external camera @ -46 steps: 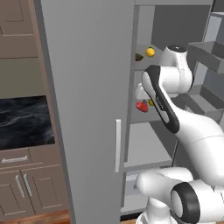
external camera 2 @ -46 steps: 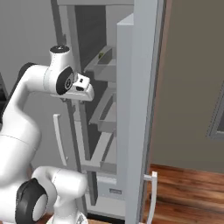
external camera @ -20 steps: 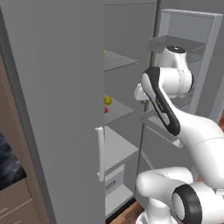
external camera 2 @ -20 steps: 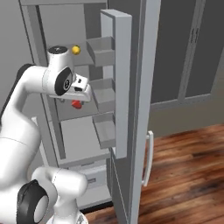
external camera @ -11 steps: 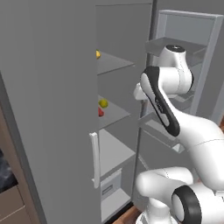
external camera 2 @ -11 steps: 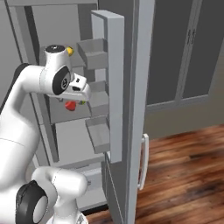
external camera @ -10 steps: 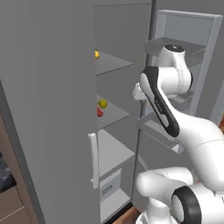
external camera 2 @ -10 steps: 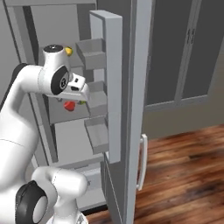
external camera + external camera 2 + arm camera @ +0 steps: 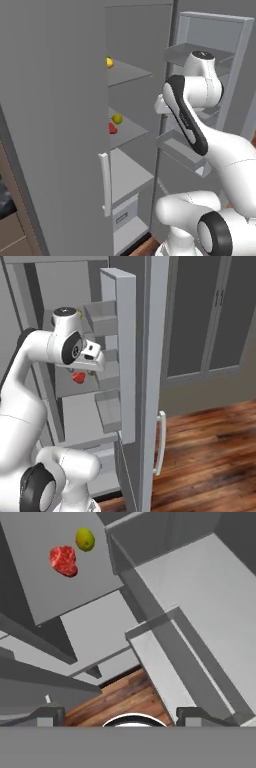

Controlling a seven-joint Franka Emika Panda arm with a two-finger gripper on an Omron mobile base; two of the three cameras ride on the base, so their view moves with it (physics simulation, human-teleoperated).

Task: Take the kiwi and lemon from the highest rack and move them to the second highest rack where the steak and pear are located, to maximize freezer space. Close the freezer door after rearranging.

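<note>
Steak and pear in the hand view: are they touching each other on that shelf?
No. The steak and the pear lie side by side on the second highest rack with a strip of bare grey between them.

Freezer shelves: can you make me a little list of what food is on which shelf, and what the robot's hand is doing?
top shelf: lemon
second shelf: steak and pear, side by side, not touching
freezer door: open, with a pale bar handle
gripper: fingers apart, holding nothing, pointing down past the shelves
kiwi: cannot tell
</note>
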